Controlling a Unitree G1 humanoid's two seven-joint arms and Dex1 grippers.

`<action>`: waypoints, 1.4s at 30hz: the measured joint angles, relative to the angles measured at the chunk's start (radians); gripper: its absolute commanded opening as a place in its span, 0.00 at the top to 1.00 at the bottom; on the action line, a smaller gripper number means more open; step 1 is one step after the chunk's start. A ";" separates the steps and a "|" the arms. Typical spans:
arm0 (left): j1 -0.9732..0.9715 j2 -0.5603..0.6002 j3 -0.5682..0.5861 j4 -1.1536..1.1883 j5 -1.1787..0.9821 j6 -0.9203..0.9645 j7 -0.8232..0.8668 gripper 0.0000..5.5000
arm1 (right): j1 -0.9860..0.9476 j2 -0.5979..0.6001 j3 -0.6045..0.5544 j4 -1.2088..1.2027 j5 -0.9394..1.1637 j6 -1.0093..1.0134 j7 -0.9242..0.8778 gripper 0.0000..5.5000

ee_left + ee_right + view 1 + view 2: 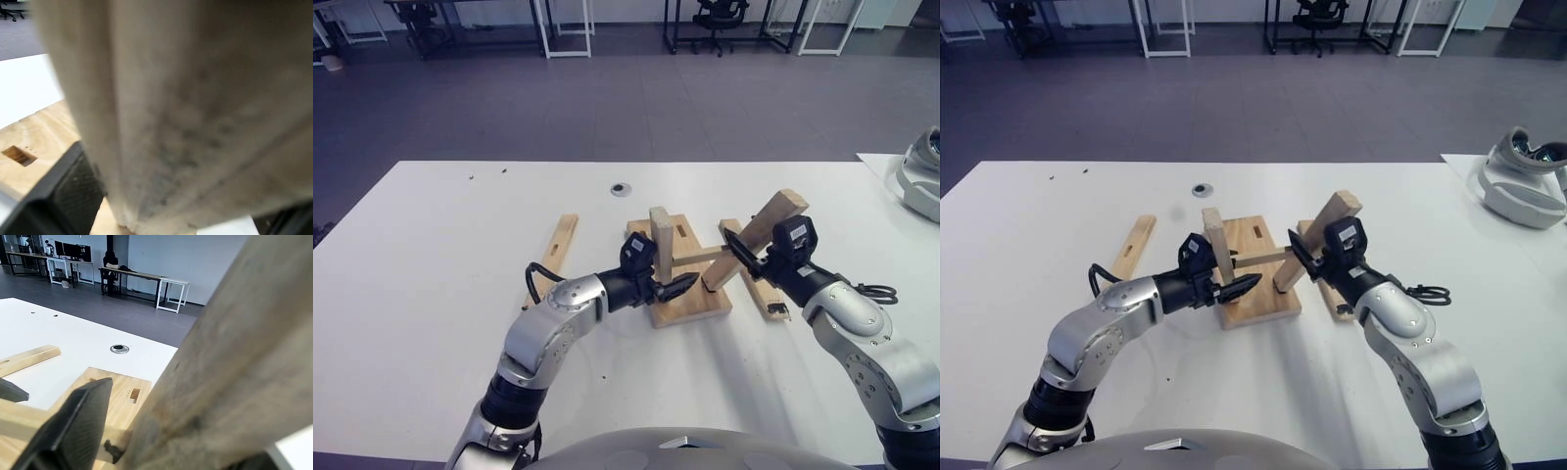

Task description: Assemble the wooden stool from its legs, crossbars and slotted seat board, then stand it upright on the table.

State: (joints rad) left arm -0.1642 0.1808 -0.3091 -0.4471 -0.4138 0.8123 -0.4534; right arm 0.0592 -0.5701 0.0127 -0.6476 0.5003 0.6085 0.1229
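Rounded silver-grey shells with black joint bands cover the left arm and right arm; the left pincer and right pincer are black, with thin looping black cables

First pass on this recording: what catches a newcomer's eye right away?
A half-built stool sits mid-table: the left end effector clamps an upright leg rising from the flat seat board. The right end effector grips a tilted leg beside it, with a crossbar spanning between the two legs. A loose leg lies flat to the robot's left of the board.
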 measured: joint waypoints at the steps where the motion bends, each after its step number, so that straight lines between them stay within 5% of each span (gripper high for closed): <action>1: 0.000 0.000 0.000 0.005 0.000 -0.007 0.000 0.30 | -0.006 -0.001 0.000 0.000 0.000 0.009 0.001 0.49; 9: 0.007 0.018 0.018 0.016 -0.003 -0.028 -0.003 0.30 | -0.009 -0.001 -0.014 0.007 0.016 0.007 0.066 0.49; 23: 0.158 0.330 0.371 -0.354 -0.267 -0.053 -0.187 0.30 | 0.465 -0.286 -0.408 0.002 0.221 -0.135 0.883 0.49; 29: 0.114 0.419 0.439 -0.319 -0.364 -0.050 -0.239 0.30 | 0.001 -0.111 -0.086 0.449 -0.200 -0.374 0.667 0.49; 38: 0.474 0.786 0.408 -0.135 -0.108 -0.195 -0.560 0.30 | -0.025 -0.033 0.195 0.257 -0.076 -0.259 0.847 0.49; 42: 0.424 0.801 0.273 -0.094 0.023 -0.262 -0.556 0.30 | -0.222 -0.029 0.210 0.615 -0.394 -0.410 0.628 0.49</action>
State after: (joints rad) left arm 0.2595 0.9818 -0.0365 -0.5413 -0.3908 0.5504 -1.0097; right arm -0.1628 -0.5993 0.2225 -0.0323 0.1062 0.1985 0.7513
